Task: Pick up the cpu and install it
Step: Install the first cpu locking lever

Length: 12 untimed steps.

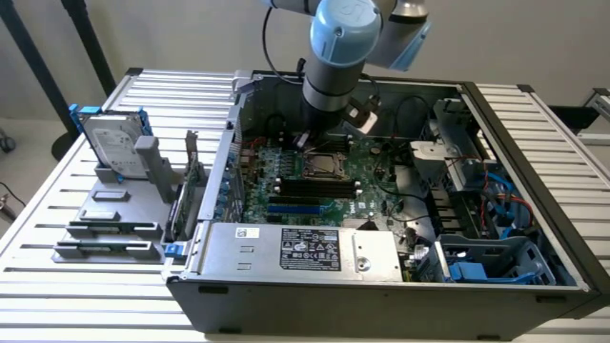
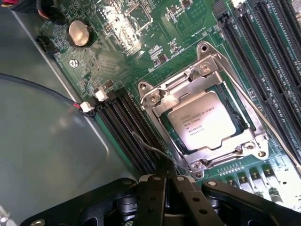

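The cpu (image 2: pixel 204 120), a flat square chip with a silver-grey top, lies in the socket under the metal retention frame (image 2: pixel 207 70) on the green motherboard (image 2: pixel 141 56). In the exterior view the cpu (image 1: pixel 322 166) sits mid-board inside the open computer case. My gripper (image 2: pixel 165 175) hovers just beside the socket's corner with its black fingers pressed together and nothing between them. A thin wire lever (image 2: pixel 150 148) runs past the fingertips; whether they touch it I cannot tell. The arm (image 1: pixel 336 64) comes down at a slant into the case over the socket.
Black memory slots (image 2: pixel 131 127) flank the socket and a coin battery (image 2: pixel 79 34) lies further off. The case walls (image 1: pixel 381 304), the power supply (image 1: pixel 296 250) and cables (image 1: pixel 496 193) crowd the board. A hard drive in a blue bracket (image 1: pixel 110 146) stands at the exterior view's left.
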{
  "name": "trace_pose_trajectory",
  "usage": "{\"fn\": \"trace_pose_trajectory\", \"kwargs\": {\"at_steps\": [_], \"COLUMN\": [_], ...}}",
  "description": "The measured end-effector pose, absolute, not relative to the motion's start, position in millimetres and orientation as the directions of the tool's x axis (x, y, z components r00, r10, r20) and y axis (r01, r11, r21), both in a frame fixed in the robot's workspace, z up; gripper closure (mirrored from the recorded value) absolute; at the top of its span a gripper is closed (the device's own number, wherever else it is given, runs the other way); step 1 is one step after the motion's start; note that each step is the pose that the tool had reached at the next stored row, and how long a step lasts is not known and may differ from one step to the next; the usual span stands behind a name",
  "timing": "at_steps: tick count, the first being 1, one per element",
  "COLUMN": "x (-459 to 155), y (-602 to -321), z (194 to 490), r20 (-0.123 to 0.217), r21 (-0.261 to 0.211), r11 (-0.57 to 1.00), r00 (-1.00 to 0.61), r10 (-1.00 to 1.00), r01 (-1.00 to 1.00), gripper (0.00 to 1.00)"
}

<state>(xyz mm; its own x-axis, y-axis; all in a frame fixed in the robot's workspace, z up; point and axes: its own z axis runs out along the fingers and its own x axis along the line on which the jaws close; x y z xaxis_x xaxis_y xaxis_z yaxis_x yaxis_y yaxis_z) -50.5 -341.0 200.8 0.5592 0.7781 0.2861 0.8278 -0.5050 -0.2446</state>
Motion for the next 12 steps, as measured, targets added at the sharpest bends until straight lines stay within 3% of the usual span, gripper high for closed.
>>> {"fn": "trace_pose_trajectory", "kwargs": {"at_steps": [12], "x": [-55.3], "y": [-343.1], "z": [203.2], "r20": [0.286], "r21": [-0.245], "r11": [-0.505], "r00": [0.559], "r10": [0.778], "r01": [0.828], "gripper": [0.89]}}
